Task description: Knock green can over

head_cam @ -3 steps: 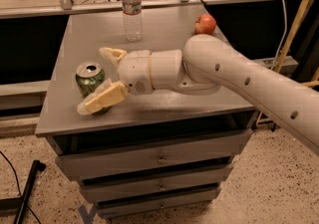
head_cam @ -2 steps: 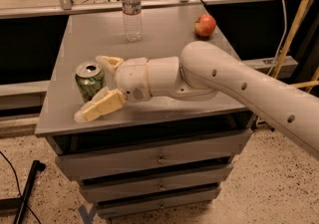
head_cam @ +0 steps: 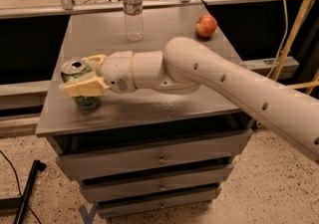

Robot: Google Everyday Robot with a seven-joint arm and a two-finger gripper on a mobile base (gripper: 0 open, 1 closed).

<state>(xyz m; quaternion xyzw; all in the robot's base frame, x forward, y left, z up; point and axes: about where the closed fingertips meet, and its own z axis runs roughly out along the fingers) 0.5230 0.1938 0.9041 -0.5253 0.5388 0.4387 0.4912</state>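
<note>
The green can [head_cam: 87, 100] stands near the front left corner of the grey cabinet top [head_cam: 164, 103], its silver top leaning slightly to the left. My gripper [head_cam: 78, 74] is at the can, partly closed, with its cream fingers on either side. The near finger [head_cam: 83, 88] crosses the front of the can's upper half. The far finger [head_cam: 94, 59] sits just behind the rim. The middle of the can is hidden by the near finger. My arm reaches in from the right.
A clear plastic water bottle [head_cam: 132, 10] stands at the back of the top. A red apple [head_cam: 206, 25] lies at the back right. The can is close to the left edge. Drawers [head_cam: 159, 158] are below, with a black pole [head_cam: 27, 193] on the floor at left.
My gripper has moved left onto the can. The near finger, earlier low beside the can, now lies across its front. The can leans a little to the left.
</note>
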